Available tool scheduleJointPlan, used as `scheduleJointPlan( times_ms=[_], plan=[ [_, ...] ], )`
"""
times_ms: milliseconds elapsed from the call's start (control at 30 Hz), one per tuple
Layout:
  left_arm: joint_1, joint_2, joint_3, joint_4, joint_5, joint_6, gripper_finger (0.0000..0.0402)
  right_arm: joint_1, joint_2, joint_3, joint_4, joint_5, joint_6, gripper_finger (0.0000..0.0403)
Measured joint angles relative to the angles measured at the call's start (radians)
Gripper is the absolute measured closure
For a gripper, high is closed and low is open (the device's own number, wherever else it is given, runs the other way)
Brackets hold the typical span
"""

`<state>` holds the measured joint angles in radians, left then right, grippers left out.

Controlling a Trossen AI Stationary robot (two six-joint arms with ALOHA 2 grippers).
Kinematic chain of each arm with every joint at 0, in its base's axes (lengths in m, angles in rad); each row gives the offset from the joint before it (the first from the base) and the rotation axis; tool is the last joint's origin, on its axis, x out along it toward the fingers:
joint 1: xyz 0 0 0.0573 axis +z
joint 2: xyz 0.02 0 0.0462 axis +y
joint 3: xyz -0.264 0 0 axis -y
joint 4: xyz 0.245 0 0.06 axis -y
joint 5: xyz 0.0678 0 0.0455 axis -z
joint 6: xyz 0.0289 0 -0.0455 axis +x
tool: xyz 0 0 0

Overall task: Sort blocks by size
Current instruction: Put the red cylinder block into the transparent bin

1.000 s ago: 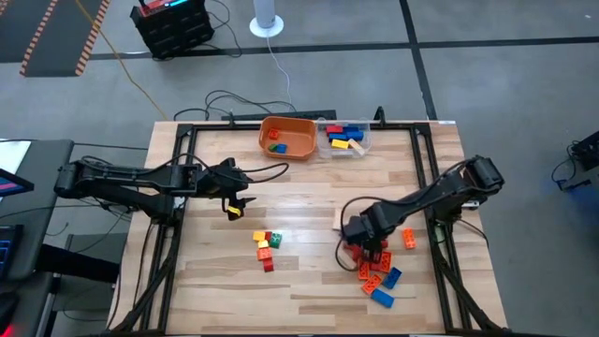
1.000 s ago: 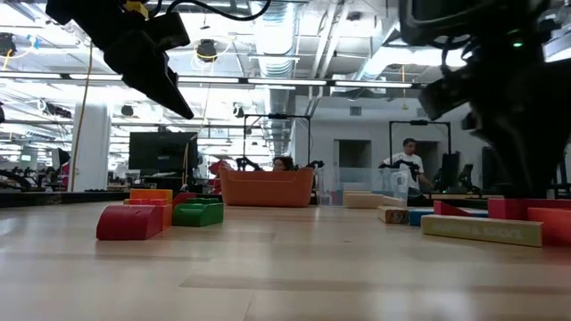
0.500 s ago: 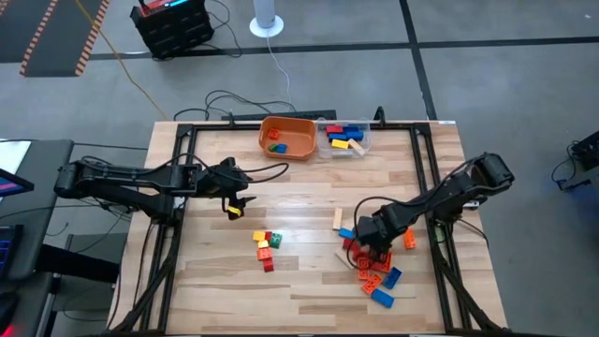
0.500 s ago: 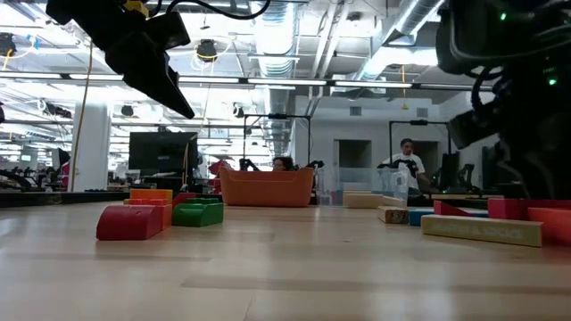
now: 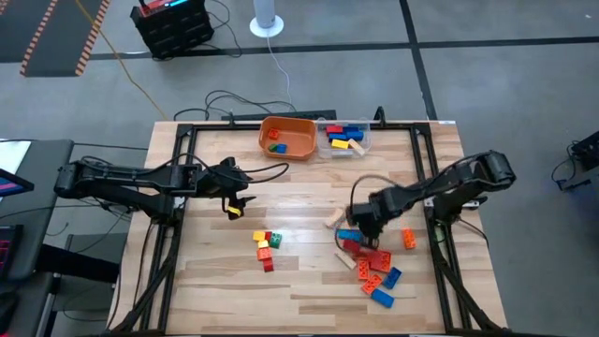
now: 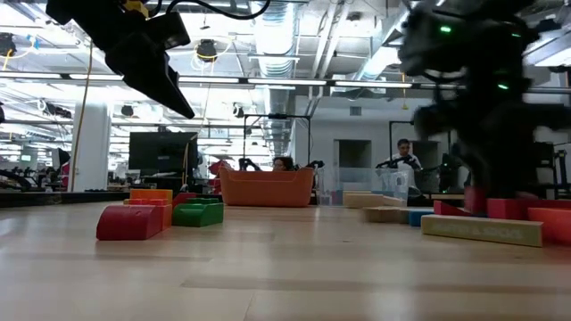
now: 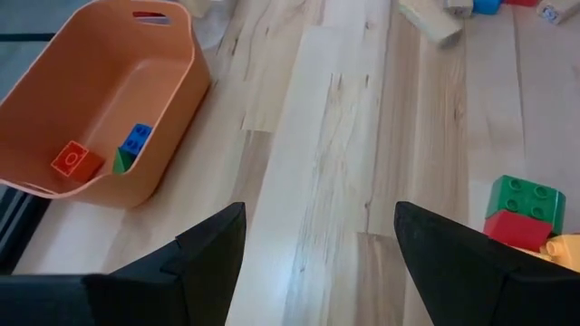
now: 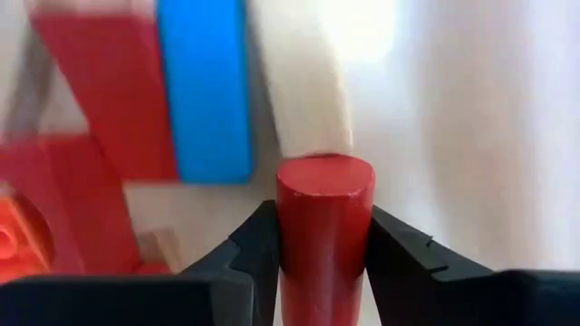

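Observation:
The blocks lie in two groups on the wooden table: a small cluster [image 5: 265, 245] of orange, green, red and yellow ones, and a bigger pile [image 5: 376, 269] of red, orange and blue ones. A tan block [image 5: 334, 219] and a blue block [image 5: 348, 235] lie beside the pile. My right gripper [image 5: 363, 227] is over the pile's far left side, shut on a red block [image 8: 324, 226]. My left gripper [image 5: 236, 200] hangs open and empty above the table's left half, far of the small cluster; it also shows in the left wrist view [image 7: 317, 217]. My right gripper pinches the red block's two sides [image 8: 324, 244] between its two fingers. The block's rounded end [image 8: 324, 177] sticks out past the fingertips toward the end of the tan block [image 8: 304, 100]. I cannot tell whether the block is clear of the table.
An orange bowl [image 5: 288, 137] and a clear container [image 5: 344, 136], each with a few blocks, stand at the table's far edge. A long tan block [image 6: 482, 229] lies near the low camera. A lone orange block [image 5: 409, 239] lies right of the pile. People stand in the room behind.
My right gripper has gone from the pile a little toward the table's far edge and has turned about. The tan block beside it has turned from lying near-to-far into a slant. My left arm has kept still.

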<state>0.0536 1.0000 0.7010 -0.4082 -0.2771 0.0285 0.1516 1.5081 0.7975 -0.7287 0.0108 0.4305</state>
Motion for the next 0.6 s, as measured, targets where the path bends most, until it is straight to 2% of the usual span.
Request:
scheduleJointPlan(
  times_ms=[200,367,467,600],
  plan=[
    [0.0,0.0,-0.035,0.022,0.0,0.027,0.0127,-0.212,-0.079,0.068,0.029,0.026,-0.205,0.0231],
    [0.0,0.0,-0.066,0.039,-0.006,0.045,0.0127,-0.418,-0.096,0.132,0.166,0.04,-0.378,0.0243],
    [0.0,0.0,-0.089,0.077,-0.016,0.059,0.0127,-0.54,-0.061,0.196,0.25,0.046,-0.441,0.0245],
    [0.004,0.0,-0.108,0.083,-0.016,0.065,0.0127,-0.65,0.045,0.323,0.226,0.048,-0.527,0.0237]
  ],
)
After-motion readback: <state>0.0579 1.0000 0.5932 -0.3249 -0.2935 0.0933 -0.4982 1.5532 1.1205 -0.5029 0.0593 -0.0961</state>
